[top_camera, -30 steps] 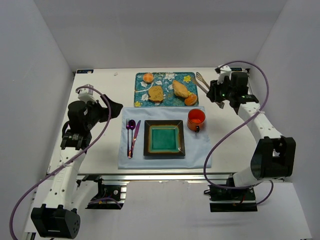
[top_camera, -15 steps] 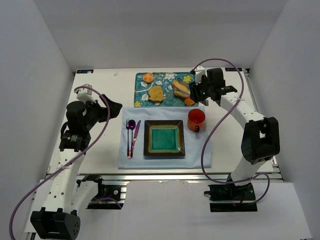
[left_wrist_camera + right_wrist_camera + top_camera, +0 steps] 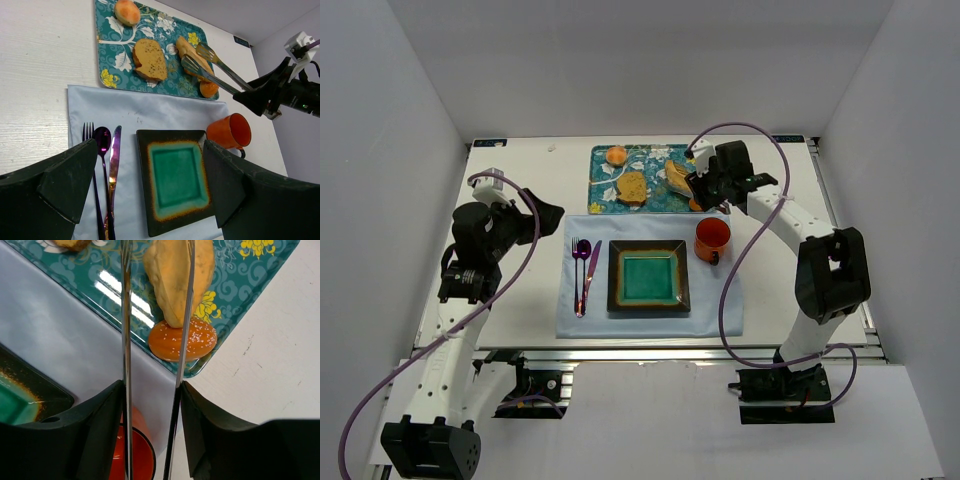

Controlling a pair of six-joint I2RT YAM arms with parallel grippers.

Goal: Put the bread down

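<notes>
Tongs (image 3: 126, 340) clamped in the right claw (image 3: 151, 390) straddle the bread (image 3: 180, 275), an orange bun (image 3: 182, 342) against its tip.

— Are the 2 arms looking alike?
— Yes. The white-linked, black-jointed left arm (image 3: 480, 235) and right arm (image 3: 780, 215) are each trailing a looping purple cable (image 3: 745, 124), and both are ending in broad black fingers (image 3: 60, 185).

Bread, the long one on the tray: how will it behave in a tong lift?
Probably light and fairly stiff: the bread looks crusty and holds its shape. Its tapered end and rounded sides could let it pivot or slip between the thin metal tongs. Its tip seems to meet the sesame bun, which might get nudged.
</notes>
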